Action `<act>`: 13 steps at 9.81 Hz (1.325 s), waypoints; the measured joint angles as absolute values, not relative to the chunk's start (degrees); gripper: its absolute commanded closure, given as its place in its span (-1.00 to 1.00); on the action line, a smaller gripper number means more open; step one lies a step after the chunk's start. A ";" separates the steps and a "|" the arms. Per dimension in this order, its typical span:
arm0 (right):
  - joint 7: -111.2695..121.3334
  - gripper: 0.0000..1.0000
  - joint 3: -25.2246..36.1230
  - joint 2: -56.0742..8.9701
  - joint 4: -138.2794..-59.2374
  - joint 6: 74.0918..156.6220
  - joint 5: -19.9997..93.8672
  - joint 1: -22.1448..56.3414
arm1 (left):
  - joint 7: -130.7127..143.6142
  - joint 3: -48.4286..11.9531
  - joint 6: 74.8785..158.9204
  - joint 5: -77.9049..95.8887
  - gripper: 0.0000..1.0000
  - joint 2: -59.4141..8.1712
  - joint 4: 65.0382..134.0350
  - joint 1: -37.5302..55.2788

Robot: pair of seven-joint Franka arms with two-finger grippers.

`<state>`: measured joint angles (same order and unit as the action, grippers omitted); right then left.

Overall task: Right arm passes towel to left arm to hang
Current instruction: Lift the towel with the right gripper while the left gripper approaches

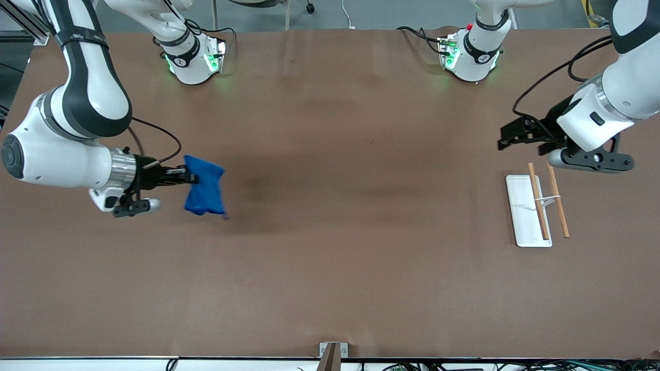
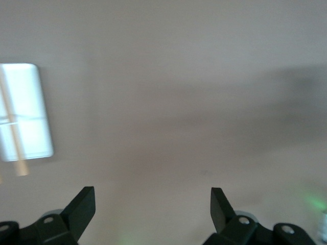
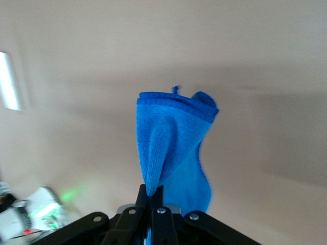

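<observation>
1. The right arm point(image 1: 77, 103) is reaching out over the table point(image 1: 330, 257) at its own end, w/ the right gripper point(image 1: 180, 178) held up in the air, pointing toward the table's middle.
2. The right gripper's fingers point(image 3: 153, 201) are pressing together, pinching a bunched corner of the towel point(image 1: 204, 188); the right wrist view is showing the jaws closed tight on the fabric.
3. The towel is hanging in the air from that pinch, folded and crumpled, w/ its darker stitched edge point(image 3: 176, 106) and a small tail point(image 3: 176, 90) showing at the end away from the fingers. It's casting a shadow on the brown table surface beside it.
4. The left arm point(image 1: 613, 98) is moving at its own end of the table, w/ the left gripper point(image 1: 508, 136) hovering over bare tabletop, close to the rack point(image 1: 546, 206).
5. The left gripper's fingers point(image 2: 82, 206) are standing spread wide apart w/ nothing btwn them, per the left wrist view.
6. The rack is sitting on a white tray-like base point(image 1: 521, 206), w/ two thin wooden rails running side by side above it.
7. The towel and rack are lying well apart, at the two ends of the table.
</observation>
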<state>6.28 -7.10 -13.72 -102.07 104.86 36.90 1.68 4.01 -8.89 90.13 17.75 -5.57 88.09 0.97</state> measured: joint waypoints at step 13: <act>15.34 1.00 -27.32 -15.98 -104.66 125.28 110.71 8.86 | -22.11 -5.76 91.03 81.20 -0.95 -7.04 118.74 0.81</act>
<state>15.34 -27.32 -15.98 -104.66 125.28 110.71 8.86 -22.11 -5.76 91.03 81.20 -7.04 118.74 0.81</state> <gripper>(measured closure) 0.960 0.013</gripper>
